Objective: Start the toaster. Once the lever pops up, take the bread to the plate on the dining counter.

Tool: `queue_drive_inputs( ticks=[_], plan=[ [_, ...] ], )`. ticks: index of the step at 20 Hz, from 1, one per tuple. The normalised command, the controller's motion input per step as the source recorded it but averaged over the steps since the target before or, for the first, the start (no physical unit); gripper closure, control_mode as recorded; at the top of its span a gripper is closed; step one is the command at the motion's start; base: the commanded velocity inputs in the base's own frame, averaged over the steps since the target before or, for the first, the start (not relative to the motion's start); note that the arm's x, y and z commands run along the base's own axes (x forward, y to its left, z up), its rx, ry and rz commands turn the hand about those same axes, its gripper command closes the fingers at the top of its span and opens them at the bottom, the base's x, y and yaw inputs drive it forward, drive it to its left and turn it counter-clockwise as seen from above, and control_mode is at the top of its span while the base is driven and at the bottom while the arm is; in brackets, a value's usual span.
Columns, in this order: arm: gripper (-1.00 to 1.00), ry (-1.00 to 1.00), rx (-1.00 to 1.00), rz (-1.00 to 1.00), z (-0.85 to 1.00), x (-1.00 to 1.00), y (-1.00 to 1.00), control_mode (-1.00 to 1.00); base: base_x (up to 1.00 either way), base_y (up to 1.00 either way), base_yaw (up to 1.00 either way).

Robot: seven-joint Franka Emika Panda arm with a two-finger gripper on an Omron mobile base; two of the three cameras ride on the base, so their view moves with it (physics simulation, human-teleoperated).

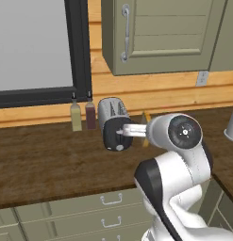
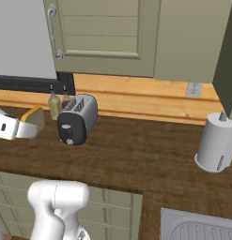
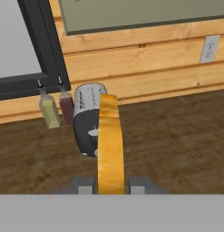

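Note:
My gripper is shut on the bread, a slice with a yellow-tan crust that I see edge-on, standing upright between the fingers. In the right base view the gripper holds the bread in the air, to the left of the toaster and apart from it. The silver-grey toaster lies beyond the slice on the dark wood worktop, its black end panel towards me. In the left base view the bread peeks out beside the arm, right of the toaster. The plate and dining counter are out of view.
Two small bottles stand against the wall left of the toaster. A white paper-towel roll stands at the right, with a sink in front of it. Grey-green drawers run below, a wall cabinet hangs above, and there is a window.

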Motion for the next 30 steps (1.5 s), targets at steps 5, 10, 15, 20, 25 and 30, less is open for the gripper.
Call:
queue_drive_inputs(
  ticks=[5,10,15,20,25,30],
  plan=[
    [1.0,0.0,0.0,0.0,0.0,-0.49,-0.08,-1.0,0.0,0.0,0.0],
    [1.0,0.0,0.0,0.0,0.0,-0.49,-0.03,-1.0,0.0,0.0,0.0],
    [1.0,-0.01,0.0,0.0,0.01,-0.21,0.0,1.0,-0.34,0.0,0.0],
    [1.0,0.0,0.0,0.0,0.0,0.0,0.0,1.0,-0.5,0.2,0.0],
    [1.0,0.0,0.0,0.0,0.0,0.0,0.0,1.0,-0.42,0.52,-0.09],
    [1.0,0.0,0.0,0.0,0.0,0.0,0.0,1.0,-0.43,0.62,-0.24]
  ],
)
